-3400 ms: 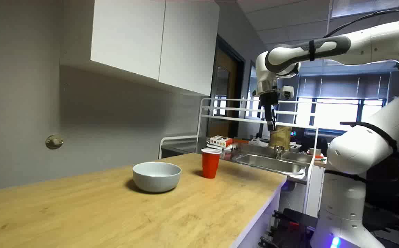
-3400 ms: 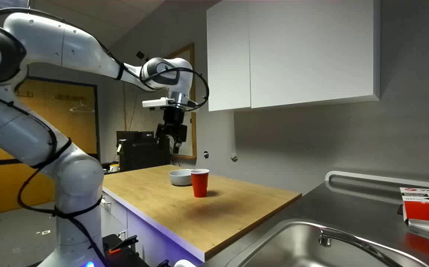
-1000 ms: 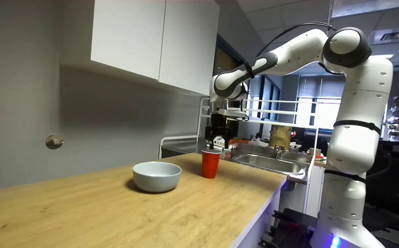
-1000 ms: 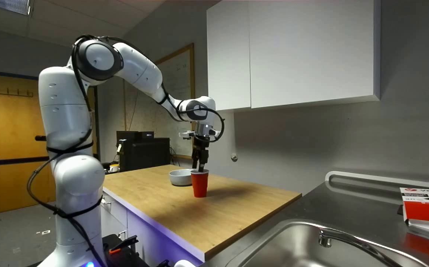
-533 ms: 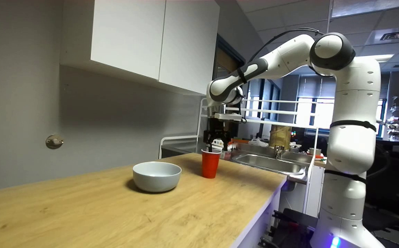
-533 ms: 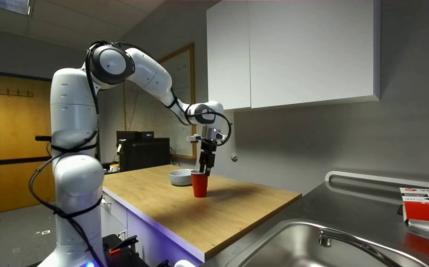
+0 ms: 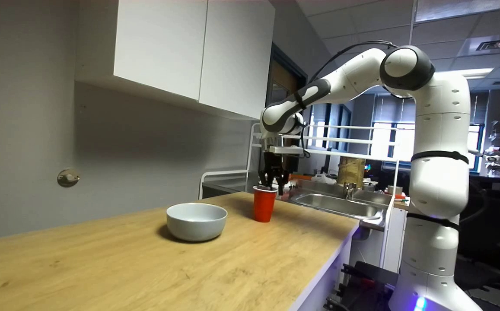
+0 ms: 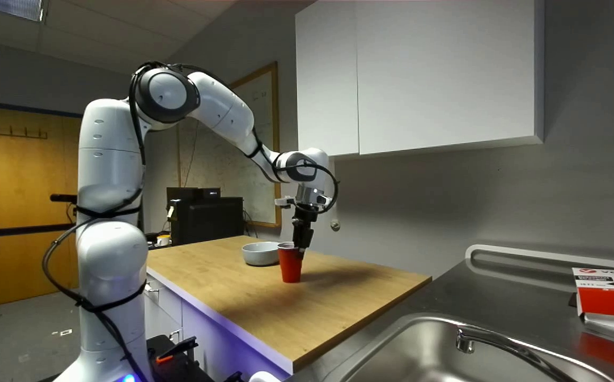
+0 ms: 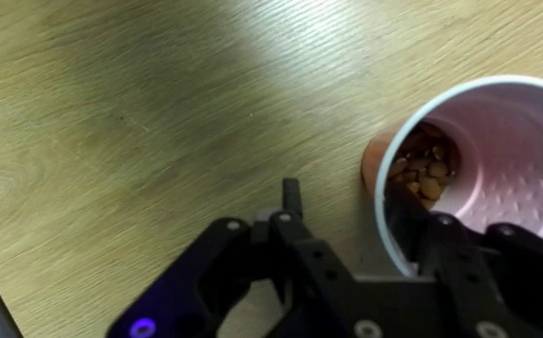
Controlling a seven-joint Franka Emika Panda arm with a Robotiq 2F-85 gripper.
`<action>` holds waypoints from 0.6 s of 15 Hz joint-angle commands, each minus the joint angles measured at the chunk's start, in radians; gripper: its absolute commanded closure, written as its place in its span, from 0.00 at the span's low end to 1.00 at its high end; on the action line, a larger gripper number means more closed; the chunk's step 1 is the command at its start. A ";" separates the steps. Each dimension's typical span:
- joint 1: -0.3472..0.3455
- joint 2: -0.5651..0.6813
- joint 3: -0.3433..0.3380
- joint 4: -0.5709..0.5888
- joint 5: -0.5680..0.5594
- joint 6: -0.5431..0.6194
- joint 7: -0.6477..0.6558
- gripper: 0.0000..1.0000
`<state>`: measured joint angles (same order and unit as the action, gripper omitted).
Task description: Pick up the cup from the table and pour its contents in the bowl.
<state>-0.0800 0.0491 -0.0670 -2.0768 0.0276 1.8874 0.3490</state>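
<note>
Though contact is unclear, the gripper (image 9: 345,195) straddles the cup's wall (image 9: 510,141).

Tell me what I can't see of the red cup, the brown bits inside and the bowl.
Wrist view: the red cup is cut off by the right edge.
Wrist view: the gripper and cup wall block part of the cup's floor; the brown bean-like bits can't be counted.
Both exterior views: the cup wall hides the bits.
Both exterior views: the near wall of the bowl hides its floor.
</note>
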 commanded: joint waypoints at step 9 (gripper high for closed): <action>0.045 -0.046 0.024 0.048 -0.006 -0.078 0.019 0.94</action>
<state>-0.0595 0.0477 -0.0625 -2.0389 0.0302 1.8505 0.3490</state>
